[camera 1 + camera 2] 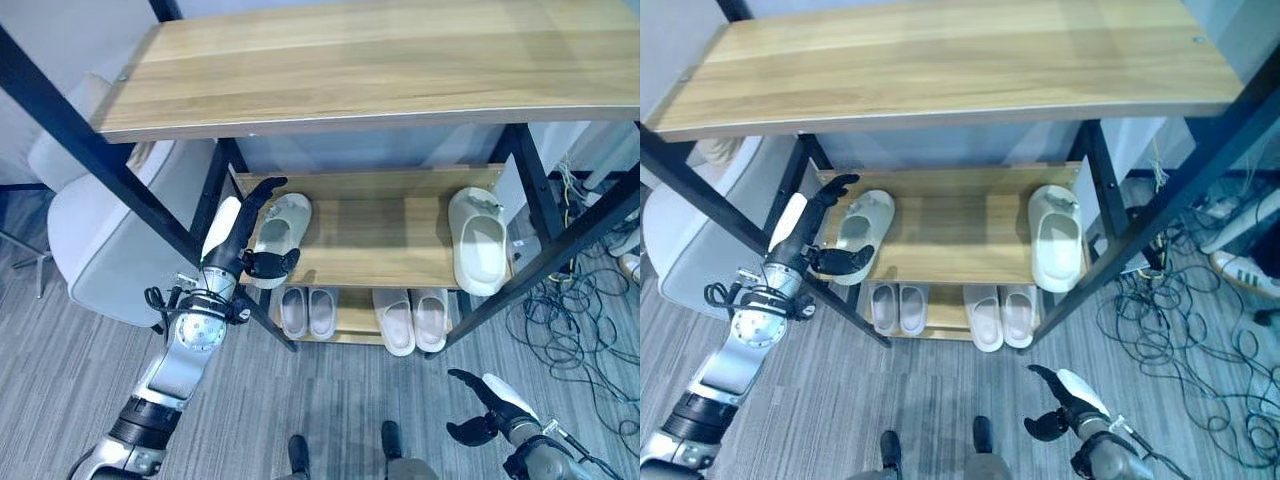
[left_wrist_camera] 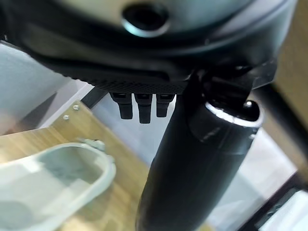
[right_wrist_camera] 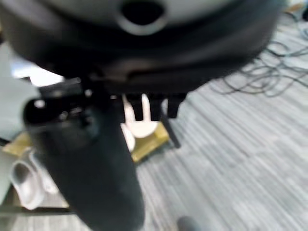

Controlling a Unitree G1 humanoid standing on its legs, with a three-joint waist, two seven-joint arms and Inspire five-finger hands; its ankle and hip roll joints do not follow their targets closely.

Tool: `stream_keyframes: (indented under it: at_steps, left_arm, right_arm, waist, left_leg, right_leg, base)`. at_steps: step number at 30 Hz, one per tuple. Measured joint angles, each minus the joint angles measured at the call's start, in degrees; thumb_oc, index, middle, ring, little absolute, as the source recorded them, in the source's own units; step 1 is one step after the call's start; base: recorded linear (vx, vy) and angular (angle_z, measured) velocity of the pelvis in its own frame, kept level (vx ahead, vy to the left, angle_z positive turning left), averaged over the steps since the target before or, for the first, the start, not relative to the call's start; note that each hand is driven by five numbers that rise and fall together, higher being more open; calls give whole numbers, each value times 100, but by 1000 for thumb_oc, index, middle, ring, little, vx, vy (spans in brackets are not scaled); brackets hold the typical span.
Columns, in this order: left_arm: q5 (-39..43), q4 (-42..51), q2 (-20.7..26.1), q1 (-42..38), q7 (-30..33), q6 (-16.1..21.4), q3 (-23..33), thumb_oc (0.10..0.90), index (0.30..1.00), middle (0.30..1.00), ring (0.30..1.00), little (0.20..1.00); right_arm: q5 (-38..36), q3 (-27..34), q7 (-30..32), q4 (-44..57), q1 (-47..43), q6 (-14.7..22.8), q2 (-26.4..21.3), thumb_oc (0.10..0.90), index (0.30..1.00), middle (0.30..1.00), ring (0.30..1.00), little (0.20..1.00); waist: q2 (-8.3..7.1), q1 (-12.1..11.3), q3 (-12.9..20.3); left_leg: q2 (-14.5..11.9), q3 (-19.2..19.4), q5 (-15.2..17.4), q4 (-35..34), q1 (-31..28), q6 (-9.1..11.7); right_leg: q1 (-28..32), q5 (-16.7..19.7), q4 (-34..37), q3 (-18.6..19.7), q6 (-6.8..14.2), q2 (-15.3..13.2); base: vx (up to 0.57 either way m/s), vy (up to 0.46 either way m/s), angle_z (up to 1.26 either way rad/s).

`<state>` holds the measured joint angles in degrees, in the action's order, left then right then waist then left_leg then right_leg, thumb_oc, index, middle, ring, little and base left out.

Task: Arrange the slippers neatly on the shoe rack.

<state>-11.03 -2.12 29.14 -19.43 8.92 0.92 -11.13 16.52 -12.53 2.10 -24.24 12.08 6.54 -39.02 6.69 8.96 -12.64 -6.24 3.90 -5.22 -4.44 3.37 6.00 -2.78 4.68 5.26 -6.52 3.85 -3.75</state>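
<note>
Two pale slippers lie on the rack's middle shelf: one at the left end, one at the right end, far apart. My left hand reaches in beside the left slipper, fingers straight along its outer side and thumb near its heel, open and not clasping it. In the left wrist view that slipper lies just past the fingers. My right hand hangs low over the floor at the right, open and holding nothing. Two more pairs sit on the bottom shelf, a small pair and a larger pair.
The wide top shelf overhangs the rack. Black slanted frame posts flank my left arm. A grey chair stands left of the rack. Tangled cables cover the floor on the right.
</note>
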Motion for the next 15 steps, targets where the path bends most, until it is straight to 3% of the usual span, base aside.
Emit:
stream_keyframes:
  at_steps: [9, 15]
  left_arm:
    - [-491, -1155, 1325, -944, 334, 60, -861, 800, 900, 900, 900, 900]
    - [-607, -1368, 1588, -1464, 547, 129, -1124, 800, 900, 900, 900, 900]
  right_arm:
    - [-179, -148, 12, -11, -391, 15, -6, 800, 900, 900, 900, 900]
    - [-191, -188, 61, 1, -473, 28, -7, 800, 900, 900, 900, 900]
  waist:
    - [-197, -12, -295]
    - [-218, -14, -648]
  left_leg:
    - [3, 191, -52, -27, 288, -16]
    - [16, 185, -108, -60, 295, -30]
  right_leg:
    - [-414, 137, 0, 202, -1, 7]
    - [-420, 164, 0, 205, -7, -5]
  base:
    - [-49, 2, -11]
    - [-35, -5, 1]
